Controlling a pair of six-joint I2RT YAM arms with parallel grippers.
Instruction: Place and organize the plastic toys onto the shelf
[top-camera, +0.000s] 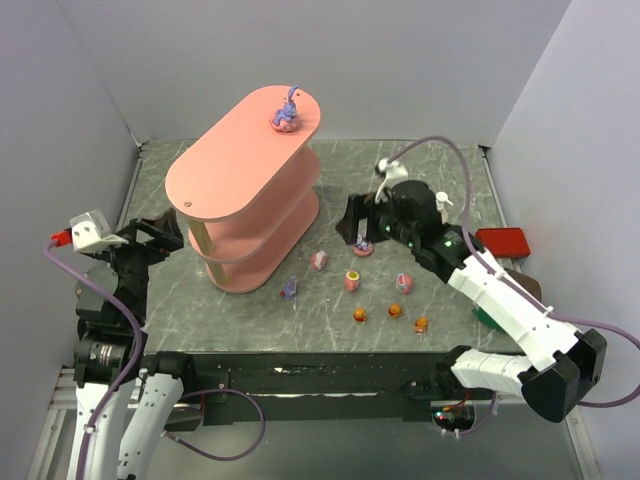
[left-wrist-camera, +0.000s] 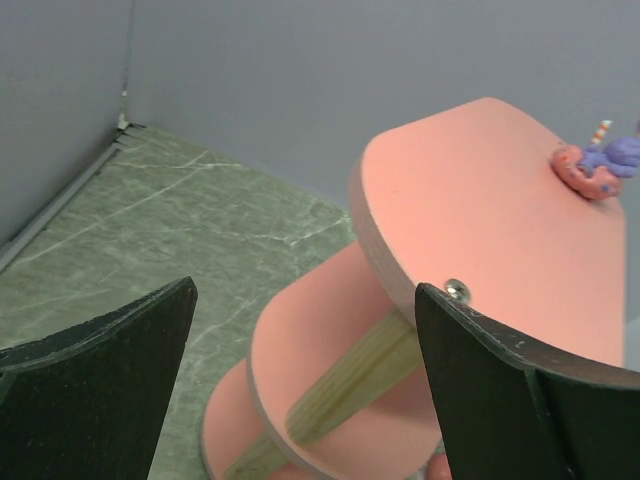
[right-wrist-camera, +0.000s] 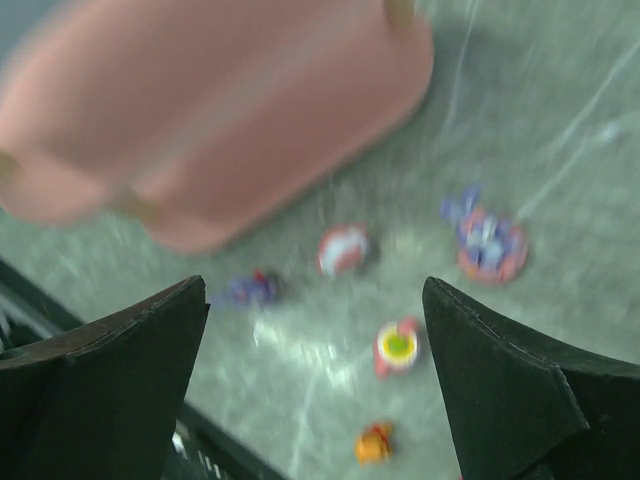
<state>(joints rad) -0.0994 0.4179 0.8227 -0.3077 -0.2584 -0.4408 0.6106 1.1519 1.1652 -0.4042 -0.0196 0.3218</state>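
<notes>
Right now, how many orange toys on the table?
3, in a row on the table: left orange toy, middle orange toy, right orange toy. More may hide under the right arm.

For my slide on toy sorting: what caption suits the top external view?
One purple bunny atop the shelf; right pincer open above toys scattered on the table.
</notes>
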